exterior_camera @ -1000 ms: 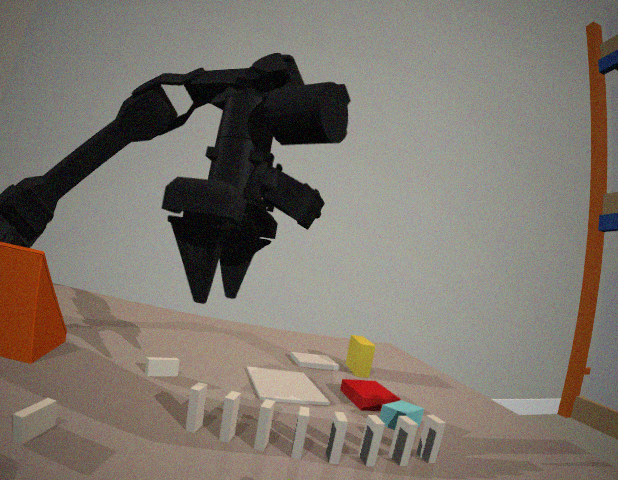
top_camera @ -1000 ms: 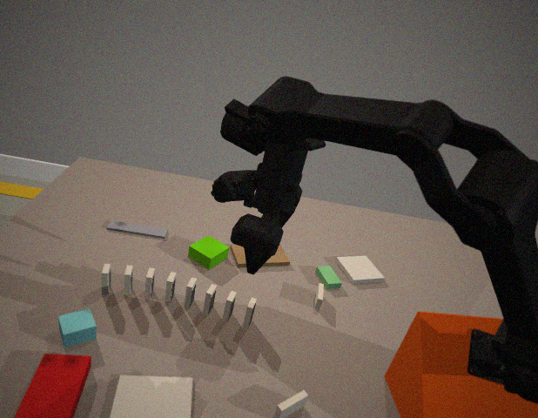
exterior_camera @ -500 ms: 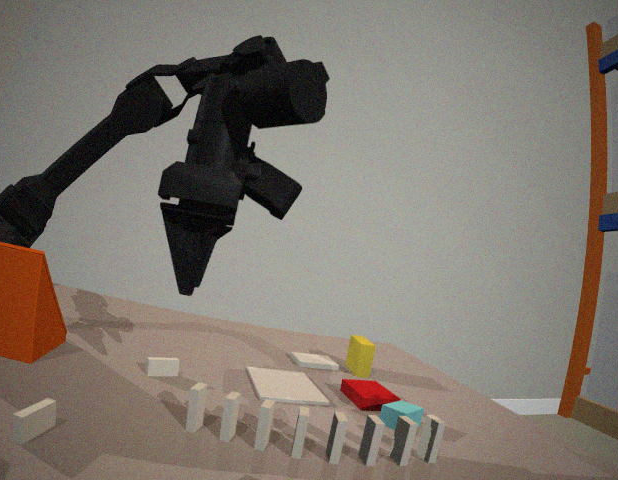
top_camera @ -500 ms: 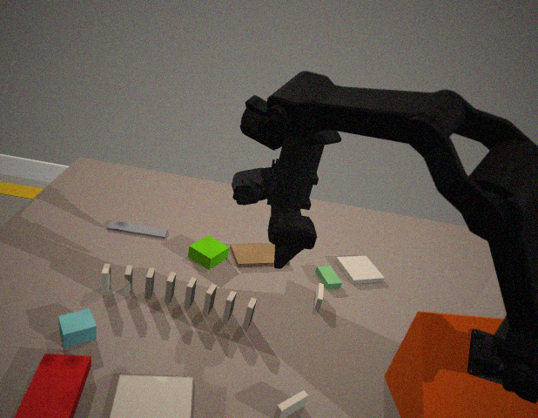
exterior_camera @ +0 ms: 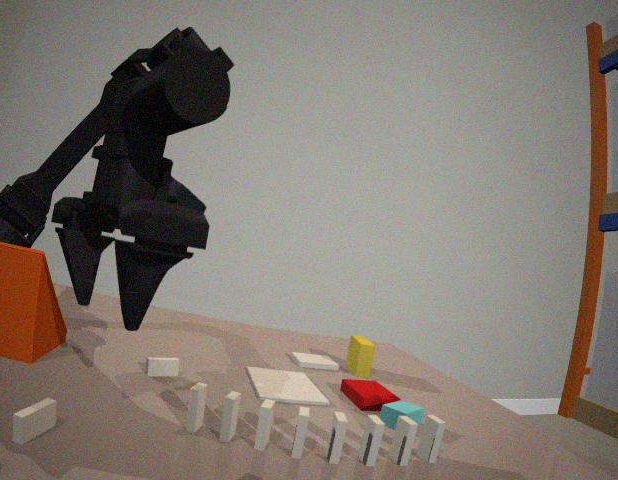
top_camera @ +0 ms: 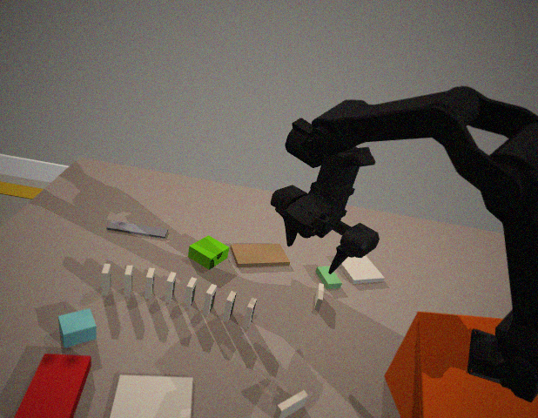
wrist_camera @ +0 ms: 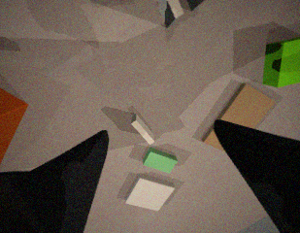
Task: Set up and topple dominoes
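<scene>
1. The end effector is held above the desk, its fingers spread wide, with nothing gripped between them.
2. Eight pale dominoes are stood upright in a spaced, gently curved row, seen left of centre in the top view and along the lower part of the exterior view.
3. One loose domino is set on its long narrow side, right of the row in the top view and at lower left in the exterior view. The small green block is seen near it.
4. Another loose domino is likewise laid on its side, at the bottom edge of the top view, near the large cream slab in the exterior view.
5. Neither loose domino has been added to the row, and no fallen domino is seen in it.
</scene>
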Controlling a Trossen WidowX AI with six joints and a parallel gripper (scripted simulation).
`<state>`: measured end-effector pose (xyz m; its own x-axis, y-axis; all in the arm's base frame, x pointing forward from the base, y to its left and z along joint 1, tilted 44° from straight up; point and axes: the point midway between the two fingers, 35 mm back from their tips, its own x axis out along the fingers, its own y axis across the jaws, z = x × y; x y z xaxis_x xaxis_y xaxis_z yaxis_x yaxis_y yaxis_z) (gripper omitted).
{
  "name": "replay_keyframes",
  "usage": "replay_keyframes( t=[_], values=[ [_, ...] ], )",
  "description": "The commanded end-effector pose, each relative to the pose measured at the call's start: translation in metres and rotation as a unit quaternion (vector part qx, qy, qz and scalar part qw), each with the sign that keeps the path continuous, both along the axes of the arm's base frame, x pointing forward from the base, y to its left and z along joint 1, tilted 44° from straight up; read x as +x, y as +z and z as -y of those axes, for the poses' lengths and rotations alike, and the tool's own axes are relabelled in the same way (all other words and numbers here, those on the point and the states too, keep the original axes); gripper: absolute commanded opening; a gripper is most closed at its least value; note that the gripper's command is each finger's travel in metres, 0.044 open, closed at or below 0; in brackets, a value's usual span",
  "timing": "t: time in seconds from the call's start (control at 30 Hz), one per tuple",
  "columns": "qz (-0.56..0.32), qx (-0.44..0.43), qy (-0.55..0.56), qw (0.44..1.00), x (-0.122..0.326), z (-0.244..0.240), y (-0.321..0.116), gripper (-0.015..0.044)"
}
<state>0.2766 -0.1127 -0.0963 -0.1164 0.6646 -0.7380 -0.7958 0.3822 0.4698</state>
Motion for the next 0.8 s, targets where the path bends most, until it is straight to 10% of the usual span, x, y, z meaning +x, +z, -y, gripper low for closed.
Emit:
replay_keyframes(
  t=[0.0,0.77],
  values=[
    [0.174,0.034,0.205,0.963,-0.053,-0.006,-0.026,0.0440],
    [0.175,0.036,0.204,0.963,-0.059,-0.050,-0.074,0.0440]
  ],
)
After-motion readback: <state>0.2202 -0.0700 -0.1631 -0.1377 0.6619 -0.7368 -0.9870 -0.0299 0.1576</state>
